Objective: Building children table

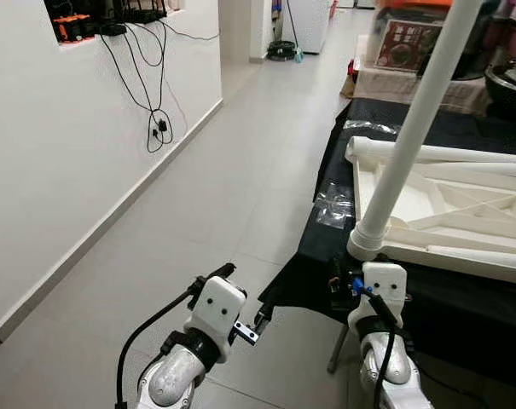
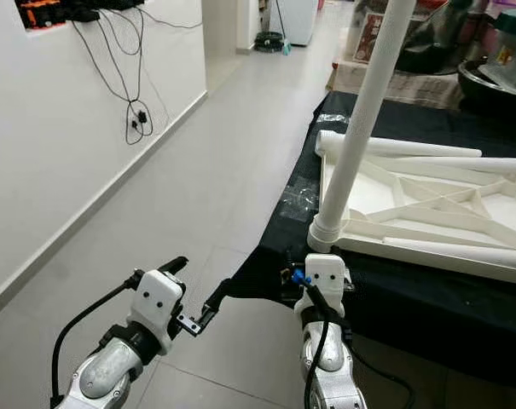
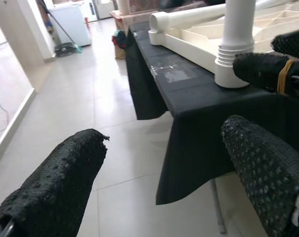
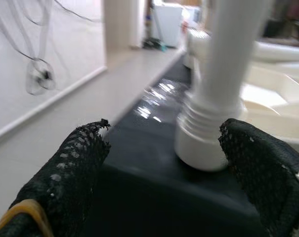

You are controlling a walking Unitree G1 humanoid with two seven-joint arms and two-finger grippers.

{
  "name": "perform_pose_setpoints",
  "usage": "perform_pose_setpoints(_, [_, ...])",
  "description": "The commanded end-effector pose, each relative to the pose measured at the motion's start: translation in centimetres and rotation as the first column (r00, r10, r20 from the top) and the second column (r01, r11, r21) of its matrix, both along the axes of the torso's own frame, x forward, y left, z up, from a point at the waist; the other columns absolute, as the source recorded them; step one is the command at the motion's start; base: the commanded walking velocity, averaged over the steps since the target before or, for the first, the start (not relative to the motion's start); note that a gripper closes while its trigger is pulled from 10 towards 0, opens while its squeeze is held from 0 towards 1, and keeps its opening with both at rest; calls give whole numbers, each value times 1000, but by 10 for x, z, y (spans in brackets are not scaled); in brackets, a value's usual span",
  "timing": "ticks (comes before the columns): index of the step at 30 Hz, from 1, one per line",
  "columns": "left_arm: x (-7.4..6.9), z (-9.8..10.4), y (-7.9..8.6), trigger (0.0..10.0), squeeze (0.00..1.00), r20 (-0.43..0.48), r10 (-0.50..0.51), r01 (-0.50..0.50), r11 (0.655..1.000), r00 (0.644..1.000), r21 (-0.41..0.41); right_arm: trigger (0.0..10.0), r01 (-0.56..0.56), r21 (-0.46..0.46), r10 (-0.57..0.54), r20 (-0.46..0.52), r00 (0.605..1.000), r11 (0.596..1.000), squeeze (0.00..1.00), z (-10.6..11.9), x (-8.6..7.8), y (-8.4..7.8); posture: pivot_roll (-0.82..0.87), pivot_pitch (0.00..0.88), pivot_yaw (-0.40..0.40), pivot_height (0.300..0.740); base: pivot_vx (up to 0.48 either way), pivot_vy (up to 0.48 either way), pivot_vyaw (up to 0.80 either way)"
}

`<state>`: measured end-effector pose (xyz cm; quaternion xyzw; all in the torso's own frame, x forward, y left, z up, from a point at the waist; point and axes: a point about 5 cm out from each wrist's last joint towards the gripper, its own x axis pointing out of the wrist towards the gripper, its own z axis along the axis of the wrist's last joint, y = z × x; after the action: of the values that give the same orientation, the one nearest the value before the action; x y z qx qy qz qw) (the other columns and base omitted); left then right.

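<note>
A white children's table top [image 1: 373, 198] lies upside down on a table draped in black cloth [image 1: 319, 256]. One white leg [image 1: 411, 128] stands upright in its near corner socket [image 1: 367, 243]. A second white leg [image 1: 437, 153] lies across the top's far edge. My right gripper [image 4: 164, 133] is open just in front of the standing leg's threaded base [image 4: 206, 133], not touching it. My left gripper [image 1: 245, 295] is open over the floor, left of the table's corner, holding nothing. One right finger [image 3: 268, 69] sits beside the base.
A white wall with dangling black cables [image 1: 155, 128] runs along the left. The tiled floor [image 1: 240, 170] stretches between wall and table. Crumpled clear plastic [image 1: 334, 204] lies on the cloth. Boxes [image 1: 411, 43] and a dark pot [image 1: 509, 85] stand at the back.
</note>
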<state>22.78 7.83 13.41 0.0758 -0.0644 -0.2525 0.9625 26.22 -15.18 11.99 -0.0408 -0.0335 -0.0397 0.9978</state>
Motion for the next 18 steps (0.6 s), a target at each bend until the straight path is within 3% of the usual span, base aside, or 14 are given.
perform_pose_setpoints(1, [1, -6, 2, 10000, 0, -25, 19, -19, 1000, 999, 11, 10000, -32, -1, 32, 1, 999, 999, 0, 1, -1, 6, 26, 13, -27, 740, 0, 0, -800])
perform_pose_setpoints(6, [7, -12, 4, 10000, 0, -53, 53, -52, 998, 997, 23, 10000, -87, -24, 86, -41, 995, 996, 0, -5, 1, 16, 27, 0, -28, 740, 0, 0, -773])
perform_pose_setpoints(12, [10, -14, 6, 10000, 0, -69, 66, -65, 998, 995, 16, 10000, -111, -26, 109, -68, 992, 993, 0, -6, 0, 18, 26, 0, -30, 740, 0, -135, 0])
perform_pose_setpoints(18, [14, -15, 9, 10000, 0, -83, 96, -96, 995, 992, 8, 10000, -108, -12, 107, -100, 989, 994, 0, -8, 2, 18, 30, 6, -32, 740, 303, -348, 0])
